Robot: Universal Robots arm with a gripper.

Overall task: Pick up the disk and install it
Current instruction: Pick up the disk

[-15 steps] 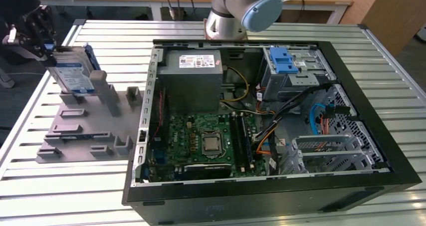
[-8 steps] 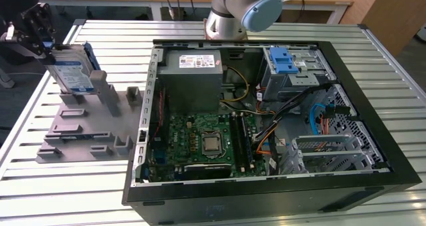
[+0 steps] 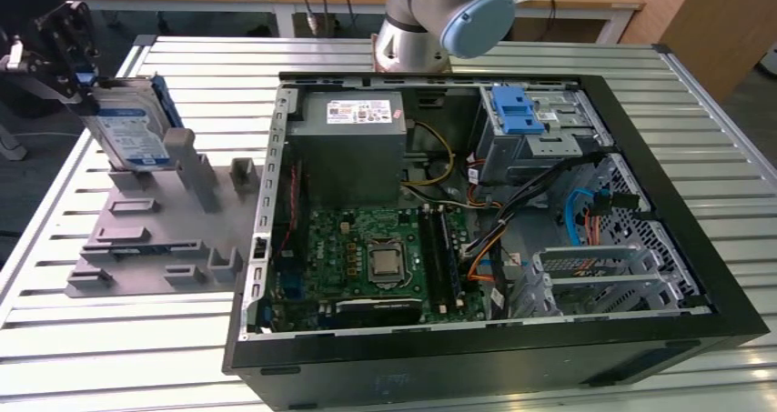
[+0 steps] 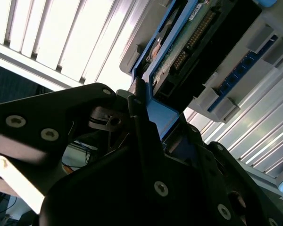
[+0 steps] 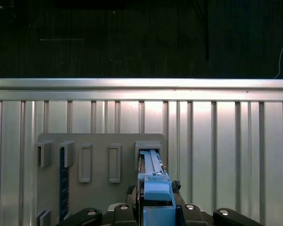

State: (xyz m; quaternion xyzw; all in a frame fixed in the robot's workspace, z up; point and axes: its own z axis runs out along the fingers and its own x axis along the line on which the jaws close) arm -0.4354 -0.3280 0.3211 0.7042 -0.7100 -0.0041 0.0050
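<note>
The disk (image 3: 131, 130), a silver-grey drive with a blue and white label in a blue bracket, stands on edge at the back slot of the grey holder plate (image 3: 158, 235), at the exterior view's left. My gripper (image 3: 95, 92) comes in from its upper end and is shut on the disk's blue bracket. In the second wrist view the dark fingers (image 4: 140, 117) clamp the blue frame of the disk (image 4: 188, 42), whose circuit-board side shows. In the first wrist view the blue edge of the disk (image 5: 153, 186) runs out from the gripper (image 5: 153, 214) into a slot of the holder plate (image 5: 99, 141).
An open black computer case (image 3: 680, 339) lies flat on the slatted metal table (image 3: 73, 339), at the exterior view's right of the holder. Inside are a grey power supply (image 3: 346, 135), the green motherboard (image 3: 364, 266) and a silver drive cage with a blue latch (image 3: 522, 112). The arm's base (image 3: 419, 30) stands behind the case.
</note>
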